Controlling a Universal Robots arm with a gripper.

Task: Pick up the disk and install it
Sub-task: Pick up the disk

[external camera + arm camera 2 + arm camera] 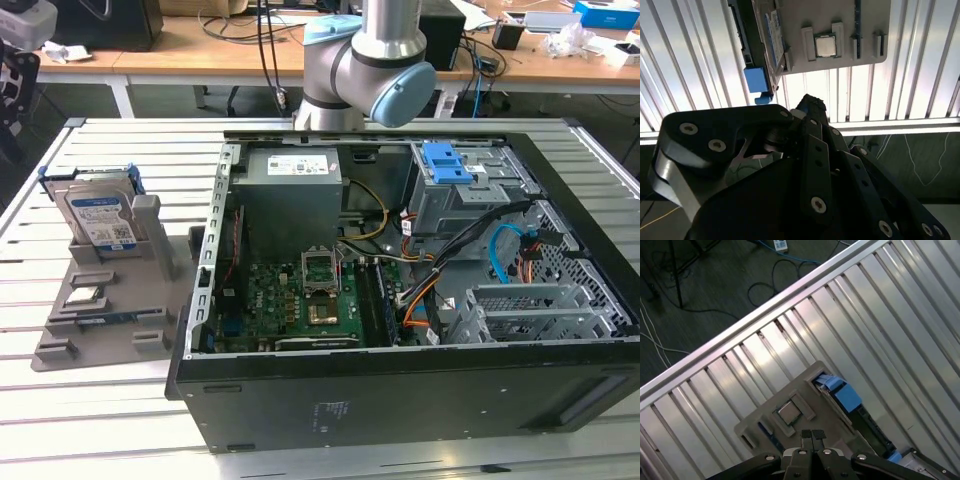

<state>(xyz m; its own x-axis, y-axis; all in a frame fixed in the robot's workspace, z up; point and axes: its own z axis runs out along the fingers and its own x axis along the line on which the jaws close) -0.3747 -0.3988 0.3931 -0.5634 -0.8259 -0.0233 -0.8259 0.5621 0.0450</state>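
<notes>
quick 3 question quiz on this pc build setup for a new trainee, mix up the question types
1. Fill in: the gripper has its fingers ____ (open or shut).
2. True or false: the disk already sits inside the computer case.
3. Multiple choice: the disk stands upright in
A) the gripper
B) the grey holder
C) the computer case

Key: 1 shut; 2 false; 3 B
</notes>
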